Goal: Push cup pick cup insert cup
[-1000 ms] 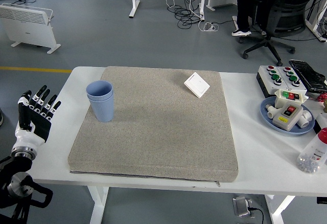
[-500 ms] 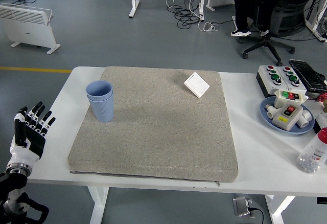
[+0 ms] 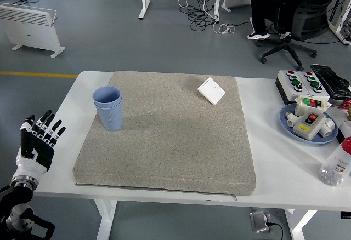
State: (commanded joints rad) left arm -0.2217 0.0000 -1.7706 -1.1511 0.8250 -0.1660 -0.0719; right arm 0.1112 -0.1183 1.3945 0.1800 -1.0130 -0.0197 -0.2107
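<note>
- The left hand (image 3: 36,144) sits a little higher and further right than half a second ago, though lower than a second ago — it hangs off the table's (image 3: 274,158) left edge, near the front corner.
- Its fingers (image 3: 48,125) are straight and spread, pointing up and away, and they hold nothing.
- The blue cups (image 3: 108,108) have not moved: two stacked, one nested in the other, upright on the grey mat (image 3: 175,141).
- From the fingers, the cups are ahead and to the right, well apart, with the mat's left edge and a strip of bare table between them.
- Further right of the fingers, at the mat's far side, lies a white square switch (image 3: 211,90) — same place as before.
- The right hand is out of view.
</note>
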